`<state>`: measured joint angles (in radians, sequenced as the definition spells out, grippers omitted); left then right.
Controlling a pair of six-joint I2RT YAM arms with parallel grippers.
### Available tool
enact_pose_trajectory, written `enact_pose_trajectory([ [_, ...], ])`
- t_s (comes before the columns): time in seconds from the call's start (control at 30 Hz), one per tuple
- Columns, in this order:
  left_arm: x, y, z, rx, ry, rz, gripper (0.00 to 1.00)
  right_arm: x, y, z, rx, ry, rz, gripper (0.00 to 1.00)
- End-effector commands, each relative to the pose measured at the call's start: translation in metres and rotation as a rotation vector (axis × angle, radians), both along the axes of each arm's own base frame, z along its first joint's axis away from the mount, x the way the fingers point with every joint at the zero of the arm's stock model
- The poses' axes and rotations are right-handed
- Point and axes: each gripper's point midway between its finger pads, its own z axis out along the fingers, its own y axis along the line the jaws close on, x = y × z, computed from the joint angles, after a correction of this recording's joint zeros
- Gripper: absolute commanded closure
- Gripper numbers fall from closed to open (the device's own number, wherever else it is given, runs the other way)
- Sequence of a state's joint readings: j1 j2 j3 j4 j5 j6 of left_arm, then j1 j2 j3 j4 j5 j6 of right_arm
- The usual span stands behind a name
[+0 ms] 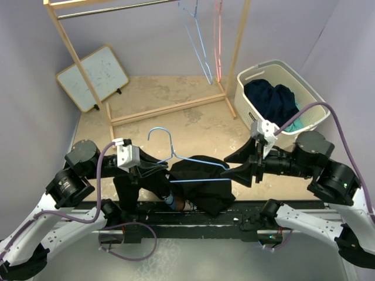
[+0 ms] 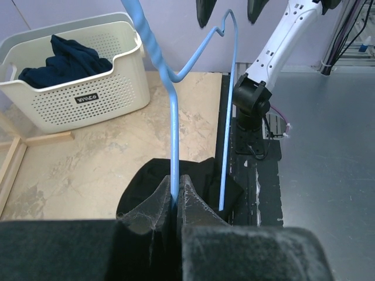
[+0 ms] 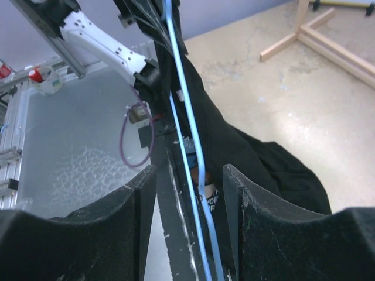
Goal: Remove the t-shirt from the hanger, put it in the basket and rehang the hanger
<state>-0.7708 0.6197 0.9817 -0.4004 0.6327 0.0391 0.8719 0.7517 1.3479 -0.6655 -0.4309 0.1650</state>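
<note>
A black t-shirt (image 1: 202, 181) hangs bunched on a light blue wire hanger (image 1: 196, 161) held above the table's near edge. My left gripper (image 1: 147, 171) is shut on the hanger's wire (image 2: 174, 146) near its left end, with the shirt (image 2: 202, 175) just beyond the fingertips. My right gripper (image 1: 245, 170) is open, its fingers (image 3: 246, 205) standing on either side of the hanger's right end (image 3: 196, 158), not touching it. The shirt (image 3: 258, 158) hangs down below the left gripper.
A white laundry basket (image 1: 307, 96) with dark blue clothes stands at the back right; it also shows in the left wrist view (image 2: 88, 99). A wooden clothes rack (image 1: 170, 108) with other hangers (image 1: 202, 52) stands behind. A whiteboard (image 1: 94, 76) leans at the back left.
</note>
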Motion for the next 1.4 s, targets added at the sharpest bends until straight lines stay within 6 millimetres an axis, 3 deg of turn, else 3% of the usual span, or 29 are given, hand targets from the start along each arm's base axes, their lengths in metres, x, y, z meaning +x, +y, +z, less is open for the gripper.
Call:
enact_pose_trajectory([
  [0.0, -0.006, -0.002, 0.03, -0.092, -0.066, -0.035, 1.0, 0.004, 0.013, -0.013, -0.017, 0.028, 0.036, 0.49],
  [0.17, -0.006, -0.005, 0.031, -0.096, -0.058, -0.049, 1.0, 0.007, 0.021, -0.023, -0.03, 0.047, 0.051, 0.56],
  [0.23, -0.004, -0.007, 0.03, -0.097, -0.054, -0.049, 1.0, 0.009, 0.023, -0.025, -0.037, 0.056, 0.05, 0.72],
  [0.3, 0.003, -0.01, 0.028, -0.095, -0.041, -0.024, 1.0, 0.017, 0.023, -0.026, -0.049, 0.055, 0.004, 0.98],
  [0.33, 0.012, -0.011, 0.026, -0.092, -0.024, 0.016, 0.89, 0.021, 0.02, -0.029, -0.063, 0.061, -0.022, 1.0],
  [0.37, 0.029, -0.01, 0.025, -0.092, -0.003, 0.106, 0.67, 0.019, 0.018, -0.033, -0.074, 0.08, -0.027, 1.0],
  [0.4, 0.043, -0.008, 0.021, -0.087, 0.019, 0.18, 0.56, 0.019, 0.018, -0.03, -0.058, 0.092, -0.038, 1.0],
  [0.5, 0.075, 0.002, 0.009, -0.063, 0.075, 0.367, 0.33, 0.027, 0.013, -0.024, -0.042, 0.087, -0.107, 1.0],
  [0.53, 0.081, 0.006, 0.004, -0.055, 0.091, 0.416, 0.31, 0.03, 0.01, -0.024, -0.049, 0.089, -0.13, 1.0],
  [0.67, 0.093, 0.023, -0.013, -0.01, 0.122, 0.537, 0.29, 0.042, 0.002, -0.028, -0.092, 0.102, -0.216, 1.0],
  [0.83, 0.093, 0.055, -0.027, 0.018, 0.127, 0.667, 0.29, 0.06, -0.005, -0.034, -0.144, 0.116, -0.33, 1.0],
  [0.97, 0.093, 0.093, -0.033, 0.0, 0.122, 0.826, 0.3, 0.093, -0.01, -0.028, -0.187, 0.086, -0.484, 1.0],
  [1.13, 0.091, 0.129, -0.053, -0.013, 0.168, 0.991, 0.31, 0.14, 0.014, 0.006, -0.143, 0.012, -0.588, 1.0],
  [1.37, 0.089, 0.136, -0.065, 0.001, 0.206, 1.028, 0.31, 0.234, 0.047, 0.07, -0.078, -0.151, -0.845, 1.0],
])
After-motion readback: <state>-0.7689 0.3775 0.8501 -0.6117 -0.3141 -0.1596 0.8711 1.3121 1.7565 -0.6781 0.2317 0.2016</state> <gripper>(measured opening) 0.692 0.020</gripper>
